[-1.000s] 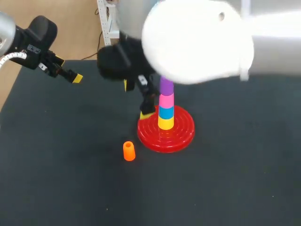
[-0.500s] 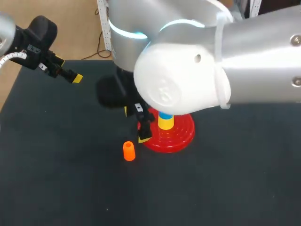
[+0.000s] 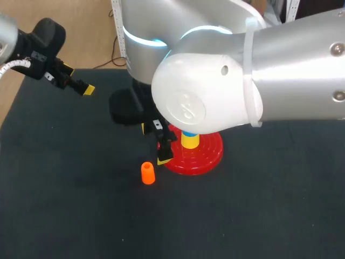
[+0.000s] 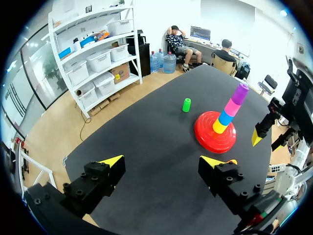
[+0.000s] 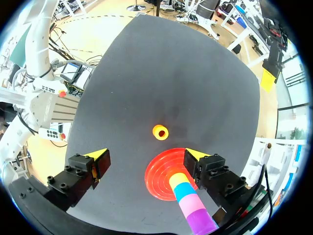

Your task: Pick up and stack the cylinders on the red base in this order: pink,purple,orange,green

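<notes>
head view: the right arm (image 3: 215,91) comes in big across the middle and hides most of the stack. its right gripper (image 3: 155,143) hangs high, just beside the base (image 3: 207,156) on the side toward the orange cylinder (image 3: 147,173). only the yellow cylinder (image 3: 190,141) and a sliver of the blue cylinder (image 3: 188,133) show under the arm. the orange cylinder stands alone on the table (image 3: 81,216), near the base but not touching it.

right wrist view: the right gripper (image 5: 145,155) has its fingers spread wide with nothing between them. the orange cylinder (image 5: 160,131) sits ahead of the gap, apparently upright with its hole facing up. one finger is close beside the stack on the base (image 5: 157,178).

left wrist view: the left gripper (image 4: 165,161) is wide open and empty too, high over the table's far corner, well apart from everything. the stack on the base (image 4: 208,139) reads yellow (image 4: 219,127), blue (image 4: 225,117), pink cylinder (image 4: 232,105), then purple cylinder (image 4: 240,93) on top. the green cylinder (image 4: 186,105) stands on the table near the base, apart from it.
</notes>
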`<state>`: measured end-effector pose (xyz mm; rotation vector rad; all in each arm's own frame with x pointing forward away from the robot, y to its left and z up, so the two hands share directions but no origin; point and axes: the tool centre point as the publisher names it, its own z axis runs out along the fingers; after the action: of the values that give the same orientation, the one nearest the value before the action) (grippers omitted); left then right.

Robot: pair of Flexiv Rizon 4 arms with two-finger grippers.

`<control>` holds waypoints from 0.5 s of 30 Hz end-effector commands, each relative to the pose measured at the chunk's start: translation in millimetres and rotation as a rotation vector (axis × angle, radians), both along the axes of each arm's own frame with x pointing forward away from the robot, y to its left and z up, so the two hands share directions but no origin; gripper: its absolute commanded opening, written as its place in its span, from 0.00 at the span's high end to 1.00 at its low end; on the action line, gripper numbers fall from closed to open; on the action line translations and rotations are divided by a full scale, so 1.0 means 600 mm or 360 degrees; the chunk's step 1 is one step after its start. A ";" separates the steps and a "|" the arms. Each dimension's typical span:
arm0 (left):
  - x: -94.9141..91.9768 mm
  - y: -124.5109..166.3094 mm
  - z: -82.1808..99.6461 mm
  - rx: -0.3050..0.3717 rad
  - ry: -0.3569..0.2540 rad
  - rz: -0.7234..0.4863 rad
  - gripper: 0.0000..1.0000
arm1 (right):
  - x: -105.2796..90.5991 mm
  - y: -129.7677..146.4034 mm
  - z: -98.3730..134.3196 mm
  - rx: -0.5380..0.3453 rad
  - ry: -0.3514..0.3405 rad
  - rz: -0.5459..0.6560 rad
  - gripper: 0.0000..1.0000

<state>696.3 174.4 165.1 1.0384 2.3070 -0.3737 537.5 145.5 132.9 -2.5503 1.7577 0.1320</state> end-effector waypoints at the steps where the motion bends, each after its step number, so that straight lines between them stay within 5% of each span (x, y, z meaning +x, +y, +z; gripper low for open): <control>1: 0.000 0.000 0.000 0.0003 0.0001 0.0002 0.00 | 0.003 0.004 -0.027 -0.0072 0.0028 -0.0019 0.00; 15: 0.000 0.000 0.000 0.0003 0.0001 0.0002 0.00 | 0.013 0.043 -0.140 -0.0195 0.0112 0.0043 0.00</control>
<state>696.3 174.4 165.1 1.0383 2.3070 -0.3738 537.2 164.5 57.7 -2.6653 1.7937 0.1000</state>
